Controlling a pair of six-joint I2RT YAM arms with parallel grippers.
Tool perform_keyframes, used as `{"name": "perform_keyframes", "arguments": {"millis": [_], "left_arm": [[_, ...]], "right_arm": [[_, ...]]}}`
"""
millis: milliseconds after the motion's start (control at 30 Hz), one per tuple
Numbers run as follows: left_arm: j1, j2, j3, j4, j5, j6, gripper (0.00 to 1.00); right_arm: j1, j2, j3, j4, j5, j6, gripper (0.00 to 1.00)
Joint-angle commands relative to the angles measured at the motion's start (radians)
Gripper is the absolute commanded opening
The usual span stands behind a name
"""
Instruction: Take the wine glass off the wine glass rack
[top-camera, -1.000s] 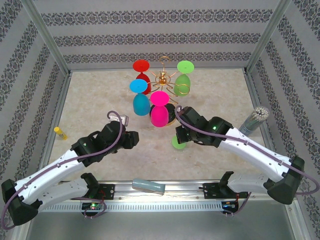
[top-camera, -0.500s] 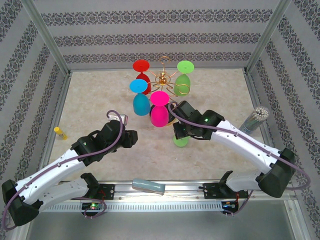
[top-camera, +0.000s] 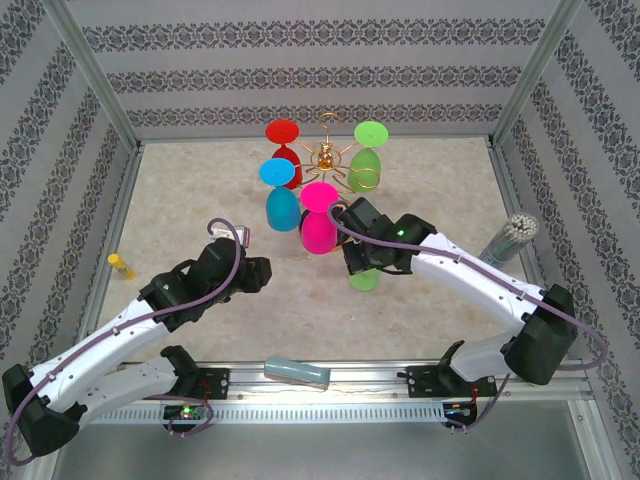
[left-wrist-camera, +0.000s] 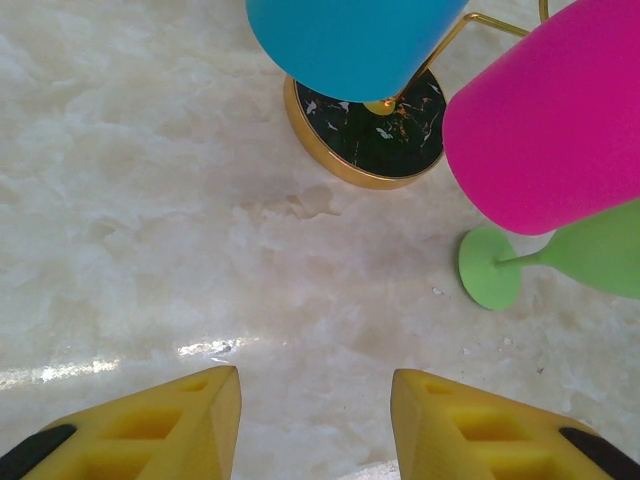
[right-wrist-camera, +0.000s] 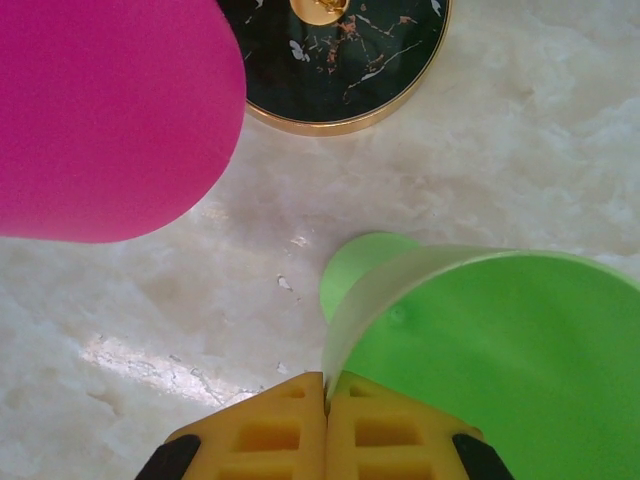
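Observation:
The gold wine glass rack (top-camera: 326, 158) stands at the back on its black round base (left-wrist-camera: 385, 140). Red (top-camera: 283, 140), green (top-camera: 368, 160), blue (top-camera: 281, 195) and pink (top-camera: 319, 222) wine glasses hang on it upside down. My right gripper (right-wrist-camera: 326, 385) is shut on the rim of another green wine glass (right-wrist-camera: 500, 350), held off the rack just in front of the base, foot (left-wrist-camera: 490, 268) low by the table. My left gripper (left-wrist-camera: 315, 400) is open over bare table, left of that glass, with nothing between its fingers.
A yellow marker (top-camera: 121, 265) lies by the left wall. A grey cup of white sticks (top-camera: 510, 240) stands by the right wall. A grey-blue object (top-camera: 297, 373) rests on the front rail. The pink glass (right-wrist-camera: 100, 110) hangs close to my right gripper's left.
My right arm has swung forward and left, carrying the green glass a little closer to the rack base. The left arm has edged slightly forward; its jaws stay open.

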Motion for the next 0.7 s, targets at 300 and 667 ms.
{"name": "perform_keyframes", "arguments": {"millis": [300, 667], "left_arm": [[0.027, -0.019, -0.017, 0.000, -0.018, 0.007, 0.44], [0.033, -0.028, -0.017, 0.002, -0.001, 0.002, 0.44]], "right_arm": [[-0.021, 0.024, 0.030, 0.024, 0.014, -0.019, 0.09], [-0.024, -0.008, 0.045, 0.012, 0.021, -0.014, 0.31]]}}
